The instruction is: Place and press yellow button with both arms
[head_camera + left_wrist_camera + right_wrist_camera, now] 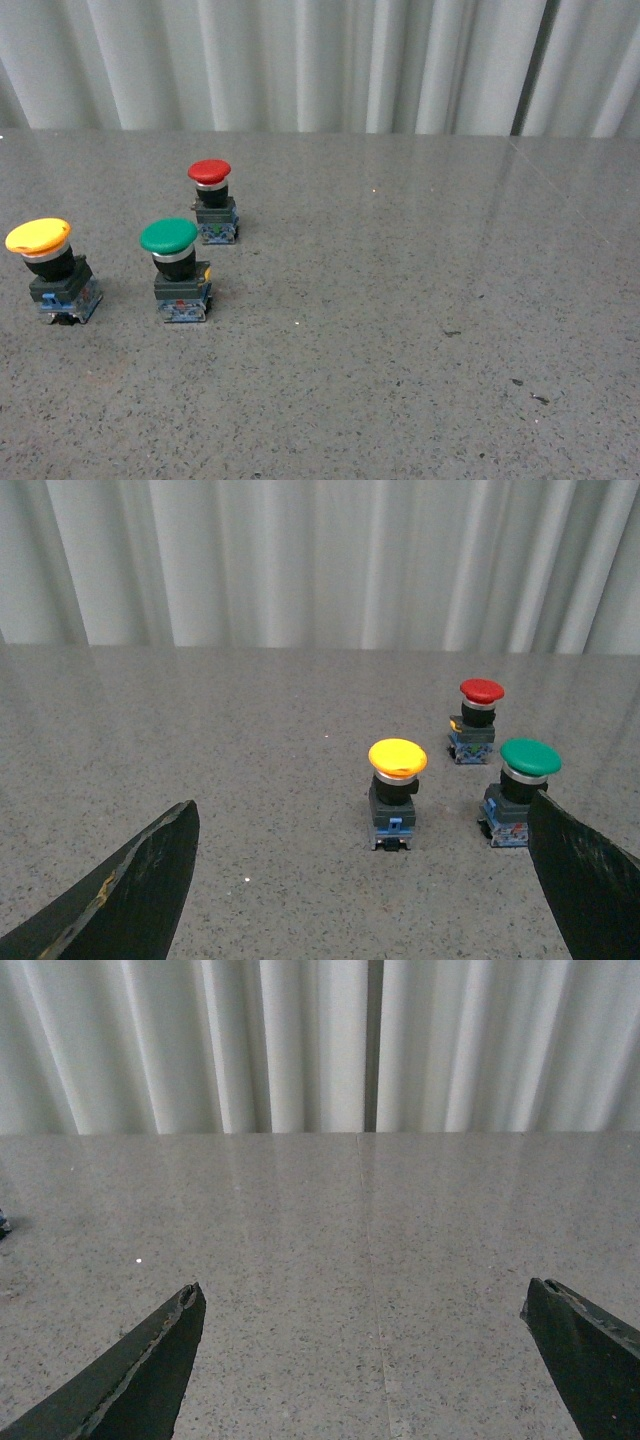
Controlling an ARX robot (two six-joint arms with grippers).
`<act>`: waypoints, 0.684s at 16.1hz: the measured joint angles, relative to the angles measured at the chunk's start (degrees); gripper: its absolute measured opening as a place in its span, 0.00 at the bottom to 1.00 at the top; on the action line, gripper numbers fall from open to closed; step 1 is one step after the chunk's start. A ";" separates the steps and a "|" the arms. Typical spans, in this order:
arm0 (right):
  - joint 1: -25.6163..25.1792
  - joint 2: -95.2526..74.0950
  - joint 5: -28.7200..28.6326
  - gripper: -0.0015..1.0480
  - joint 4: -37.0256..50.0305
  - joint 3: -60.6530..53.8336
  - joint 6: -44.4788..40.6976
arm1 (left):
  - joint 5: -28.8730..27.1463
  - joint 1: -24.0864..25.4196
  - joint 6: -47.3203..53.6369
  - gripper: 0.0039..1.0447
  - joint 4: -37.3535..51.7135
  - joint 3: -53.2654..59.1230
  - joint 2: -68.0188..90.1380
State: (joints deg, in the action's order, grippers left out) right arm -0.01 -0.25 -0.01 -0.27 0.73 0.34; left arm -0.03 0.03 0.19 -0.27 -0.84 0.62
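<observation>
The yellow button [52, 268] stands upright at the far left of the grey table in the front view, its yellow mushroom cap on a black collar and a dark base with blue parts. It also shows in the left wrist view [396, 792], ahead of my left gripper [365, 855], which is open and empty with its fingers [150, 880] wide apart. My right gripper [362, 1340] is open and empty over bare table; no button lies between its fingers [160, 1360]. Neither arm shows in the front view.
A green-capped button [178, 270] stands just right of the yellow one, also seen in the left wrist view [520, 790]. A red-capped button [213, 202] stands behind it, also in the left wrist view [475, 720]. A white curtain [320, 60] bounds the table's far edge.
</observation>
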 joint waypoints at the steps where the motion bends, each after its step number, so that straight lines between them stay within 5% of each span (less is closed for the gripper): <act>1: 0.00 0.00 0.00 0.94 0.02 0.00 0.00 | -0.02 0.00 0.00 0.94 0.02 0.00 0.00; 4: 0.00 0.00 -0.02 0.94 0.00 0.00 0.00 | -1.57 -0.70 -0.20 0.94 -1.79 -0.35 0.42; 5: 0.00 0.00 0.07 0.94 -0.02 0.00 -0.04 | -11.61 -5.38 -1.27 0.94 -9.07 -3.54 5.57; 7: 0.00 0.00 -0.02 0.94 0.04 0.00 0.00 | -22.69 -7.69 -1.27 0.94 -0.83 -10.14 20.68; 11: 0.00 0.00 0.00 0.94 0.00 0.00 0.00 | -10.38 -4.76 -2.27 0.94 15.41 -28.98 54.14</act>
State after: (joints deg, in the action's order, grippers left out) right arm -0.01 -0.25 -0.01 -0.27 0.73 0.34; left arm -10.41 -4.73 -2.09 15.14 -29.82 54.76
